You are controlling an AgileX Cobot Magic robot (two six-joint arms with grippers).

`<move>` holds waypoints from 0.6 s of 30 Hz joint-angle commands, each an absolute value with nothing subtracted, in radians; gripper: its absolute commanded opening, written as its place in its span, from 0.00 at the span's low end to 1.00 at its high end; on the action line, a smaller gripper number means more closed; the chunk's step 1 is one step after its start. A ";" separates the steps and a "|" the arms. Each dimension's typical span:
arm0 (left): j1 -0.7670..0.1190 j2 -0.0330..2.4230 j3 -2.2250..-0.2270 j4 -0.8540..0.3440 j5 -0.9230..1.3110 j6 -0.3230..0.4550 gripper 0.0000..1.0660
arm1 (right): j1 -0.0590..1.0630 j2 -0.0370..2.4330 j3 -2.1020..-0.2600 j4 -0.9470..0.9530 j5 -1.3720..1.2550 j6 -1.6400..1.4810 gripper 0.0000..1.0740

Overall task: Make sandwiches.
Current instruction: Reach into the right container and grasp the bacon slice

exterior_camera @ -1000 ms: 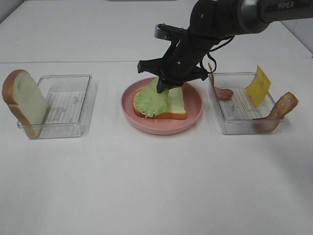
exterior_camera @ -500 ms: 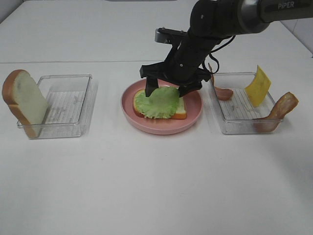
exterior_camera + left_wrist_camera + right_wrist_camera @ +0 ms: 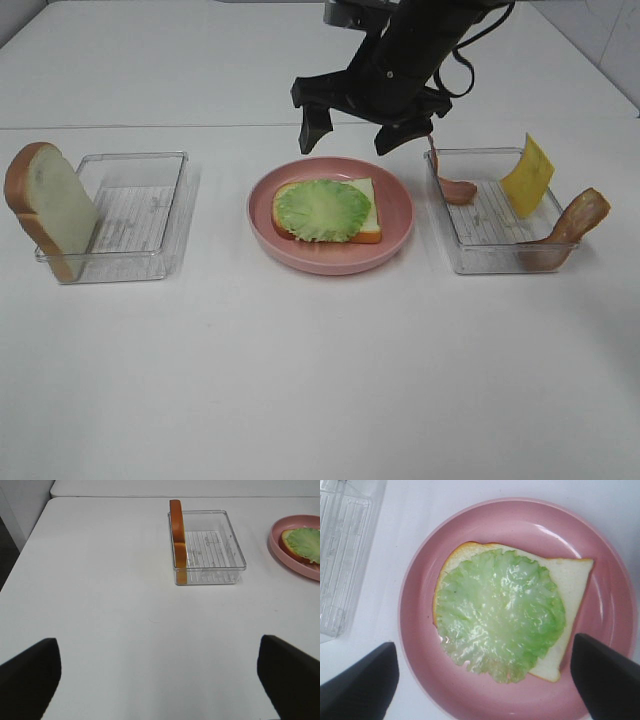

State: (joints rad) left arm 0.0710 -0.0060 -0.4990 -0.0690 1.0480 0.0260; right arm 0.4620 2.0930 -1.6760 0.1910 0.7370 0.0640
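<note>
A white bread slice point(image 3: 366, 212) with brown crust lies on the round pink plate point(image 3: 398, 228), and a ruffled green lettuce leaf point(image 3: 322, 210) lies flat on it. My right gripper point(image 3: 350, 130) hovers above the plate, open and empty. The right wrist view looks straight down on the lettuce point(image 3: 500, 615) and bread point(image 3: 570, 580), with the right gripper point(image 3: 482, 680) wide apart. A second bread slice point(image 3: 45, 205) leans on the left tray. My left gripper point(image 3: 159, 677) is open and empty, well short of that bread slice point(image 3: 176, 535). It does not show in the exterior view.
A clear tray point(image 3: 140, 215) stands at the left. A clear tray point(image 3: 490, 225) at the right holds a yellow cheese square point(image 3: 527, 175) and reddish meat strips point(image 3: 575, 222). In the left wrist view the plate point(image 3: 278, 547) is beside the tray point(image 3: 210, 545).
My right gripper has let go of the lettuce, which now lies flat on the bread. The gripper has opened and risen above the plate.
</note>
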 commanded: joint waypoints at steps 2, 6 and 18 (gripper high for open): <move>0.069 -0.026 -0.499 -0.075 1.033 0.017 0.95 | 0.460 2.028 -1.696 0.144 0.833 0.068 0.82; 0.069 -0.026 -0.499 -0.075 1.033 0.017 0.95 | 0.460 2.025 -1.779 0.049 0.985 0.082 0.82; 0.069 -0.026 -0.499 -0.075 1.033 0.017 0.95 | 0.326 2.196 -2.138 0.000 1.233 0.084 0.82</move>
State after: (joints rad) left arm 0.0710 -0.0060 -0.4990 -0.0690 1.0480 0.0260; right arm 0.3440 2.1670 -2.1010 0.0070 1.2030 0.0850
